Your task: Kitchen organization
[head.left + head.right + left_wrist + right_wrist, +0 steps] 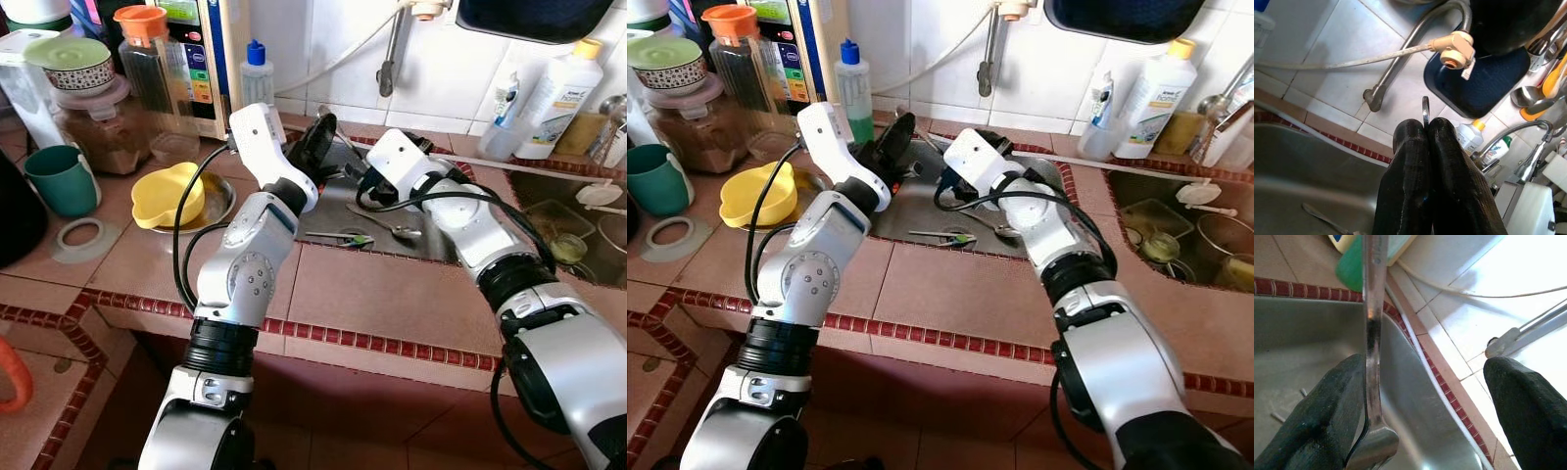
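Right now your left gripper (1426, 134) hovers over the steel sink (328, 211), its two black, coarse-textured fingers pressed tight together on a thin metal utensil (1425, 108) whose rounded, looped end pokes out just above the fingertips. Your right gripper (1425, 396) is over the same basin with its fingers spread wide; a flat, shiny metal utensil handle (1374, 328) runs across one finger (1322, 416), touching it, while the other finger (1528, 401) stands well apart (nothing is clamped there).

Down in the sink you have a spoon (384, 225) lying flat on the dull stainless bottom, and beside it a slim utensil with a green end (345, 238). A curved metal tap pipe (1400, 63) rises from the white-tiled wall, with a pale hose ending in a beige plastic fitting (1453, 49).

On the terracotta-tiled counter (372, 294), edged in small dark-red mosaic, you can see a glossy yellow plastic bowl (168, 194) resting in a metal dish, a teal cup (61, 179), a lidded jar of brown contents (101, 127) and an orange-capped bottle (145, 54). A white bottle with a yellow cap (560, 93) stands by the wall on the right; its label is too small for you to read.
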Available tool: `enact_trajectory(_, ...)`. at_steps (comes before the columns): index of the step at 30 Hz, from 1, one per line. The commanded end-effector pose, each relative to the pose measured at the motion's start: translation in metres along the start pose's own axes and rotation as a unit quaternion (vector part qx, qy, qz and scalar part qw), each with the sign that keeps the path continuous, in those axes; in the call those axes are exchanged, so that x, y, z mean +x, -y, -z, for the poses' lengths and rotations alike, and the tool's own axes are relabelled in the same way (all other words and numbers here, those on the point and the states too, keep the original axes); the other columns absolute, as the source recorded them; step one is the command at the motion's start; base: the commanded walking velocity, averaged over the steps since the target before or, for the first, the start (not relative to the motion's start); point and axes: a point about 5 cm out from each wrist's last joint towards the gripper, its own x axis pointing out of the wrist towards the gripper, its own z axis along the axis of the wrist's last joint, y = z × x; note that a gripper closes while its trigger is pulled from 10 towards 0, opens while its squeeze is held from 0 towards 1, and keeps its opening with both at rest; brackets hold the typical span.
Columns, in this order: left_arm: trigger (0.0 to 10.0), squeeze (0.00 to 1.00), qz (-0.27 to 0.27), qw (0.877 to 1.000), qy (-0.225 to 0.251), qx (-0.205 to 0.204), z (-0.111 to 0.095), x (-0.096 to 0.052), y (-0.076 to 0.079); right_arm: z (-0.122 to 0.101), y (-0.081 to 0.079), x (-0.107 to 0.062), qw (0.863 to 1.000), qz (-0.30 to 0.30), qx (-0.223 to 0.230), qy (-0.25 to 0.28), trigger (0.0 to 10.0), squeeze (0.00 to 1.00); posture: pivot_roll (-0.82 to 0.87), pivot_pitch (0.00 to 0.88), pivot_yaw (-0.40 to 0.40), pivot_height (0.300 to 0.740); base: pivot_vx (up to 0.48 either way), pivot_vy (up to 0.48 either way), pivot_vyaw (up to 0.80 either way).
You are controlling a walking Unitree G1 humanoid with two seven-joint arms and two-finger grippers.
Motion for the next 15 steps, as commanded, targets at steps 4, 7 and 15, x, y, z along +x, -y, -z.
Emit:
enact_trajectory(4,0.9,0.0,-0.013,1.0,-0.007,-0.013,0.0053,-0.0017,0.0039,-0.0034,0.0022,0.0026,1.0,0.012,-0.004,-0.002,0.0,0.0,0.0,0.048,-0.045,0.74,0.0,0.0,0.0)
enact_trajectory(7,0.7,0.0,-0.021,1.0,-0.014,-0.015,0.0079,-0.0023,0.0023,-0.0032,0.0028,0.0025,1.0,0.018,-0.004,-0.002,0.0,0.0,0.0,0.049,-0.047,0.74,0.0,0.0,0.0)
enact_trajectory(15,1.1,0.0,-0.031,0.999,-0.02,-0.026,0.012,-0.0033,0.0009,-0.004,0.0032,0.0035,1.0,0.029,0.009,-0.001,0.0,0.0,0.0,0.049,-0.046,0.74,0.0,0.0,0.0)
